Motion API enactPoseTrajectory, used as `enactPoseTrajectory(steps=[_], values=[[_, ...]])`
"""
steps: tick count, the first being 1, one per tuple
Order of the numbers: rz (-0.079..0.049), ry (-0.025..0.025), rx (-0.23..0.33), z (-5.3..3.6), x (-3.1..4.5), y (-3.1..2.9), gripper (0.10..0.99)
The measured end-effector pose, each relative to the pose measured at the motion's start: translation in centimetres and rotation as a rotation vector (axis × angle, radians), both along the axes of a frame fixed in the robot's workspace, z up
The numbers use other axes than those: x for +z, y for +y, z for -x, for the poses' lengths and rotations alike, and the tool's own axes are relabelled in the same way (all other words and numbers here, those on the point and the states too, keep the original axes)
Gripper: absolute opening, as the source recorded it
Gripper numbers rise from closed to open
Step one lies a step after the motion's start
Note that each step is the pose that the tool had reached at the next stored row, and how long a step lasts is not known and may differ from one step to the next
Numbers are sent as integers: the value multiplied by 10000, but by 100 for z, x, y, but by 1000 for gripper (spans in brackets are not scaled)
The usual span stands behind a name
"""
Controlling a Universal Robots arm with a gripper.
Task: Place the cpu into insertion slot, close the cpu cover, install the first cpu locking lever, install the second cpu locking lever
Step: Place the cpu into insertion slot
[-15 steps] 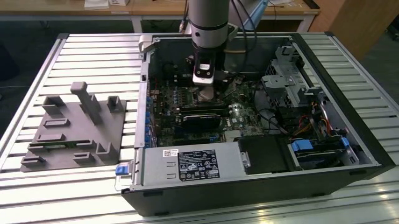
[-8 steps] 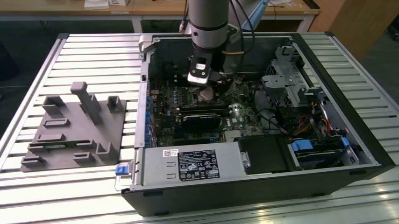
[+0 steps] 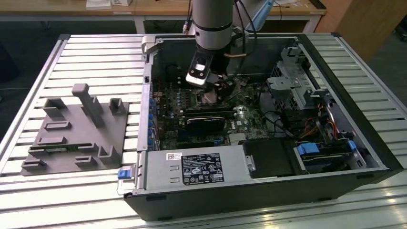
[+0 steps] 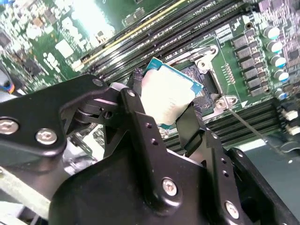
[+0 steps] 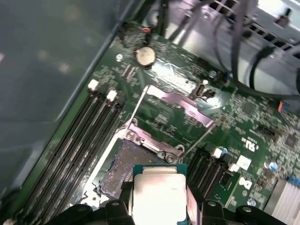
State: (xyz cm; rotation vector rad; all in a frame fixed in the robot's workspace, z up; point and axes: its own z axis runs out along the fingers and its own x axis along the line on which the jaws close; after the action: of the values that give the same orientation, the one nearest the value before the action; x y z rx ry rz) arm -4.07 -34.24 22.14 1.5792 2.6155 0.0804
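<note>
- Pincer [image 4: 165, 98] clamped on the cpu [image 4: 171, 91], hanging unseated at one o'clock of the insertion slot [image 5: 117, 166] in the exterior view.
- The cpu cover [image 5: 171, 105] is open and the locking levers [image 5: 199, 139] look unlatched, so all four steps remain.

An open black computer case [image 3: 254, 200] lies on a slatted metal table [image 3: 95, 57]; a grey fixture block [image 3: 76, 138] sits beside it, at the exterior view's left; a silvery power supply [image 3: 159, 171] lies inside the case; on the green circuit board [image 5: 248, 108] long black memory slots [image 5: 79, 140] run parallel; a round coin battery [image 5: 145, 56] sits there too; black cables [image 5: 243, 47] cross above.
</note>
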Motion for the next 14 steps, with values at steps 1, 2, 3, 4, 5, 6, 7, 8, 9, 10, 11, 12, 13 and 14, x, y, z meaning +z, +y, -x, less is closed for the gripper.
enactPoseTrajectory(steps=[1,2,3,4,5,6,7,8,9,10,11,12,13,14], values=[[0,0,-180,0,-1,0,537],[0,0,-344,0,-2,0,537],[0,0,-502,0,-2,0,537],[1,0,-656,0,-3,0,537],[1,0,-807,0,-4,0,537],[0,-1,-959,0,-5,0,537],[1,0,-1107,0,-6,0,537],[1,0,-1270,0,-7,0,537],[1,0,-1415,0,-8,0,537],[2,0,-1559,0,-8,0,537],[1,0,-1699,0,-9,0,537],[2,0,-1838,0,-10,0,537],[2,0,-1978,0,-11,0,537],[2,0,-2115,0,-12,0,537]])
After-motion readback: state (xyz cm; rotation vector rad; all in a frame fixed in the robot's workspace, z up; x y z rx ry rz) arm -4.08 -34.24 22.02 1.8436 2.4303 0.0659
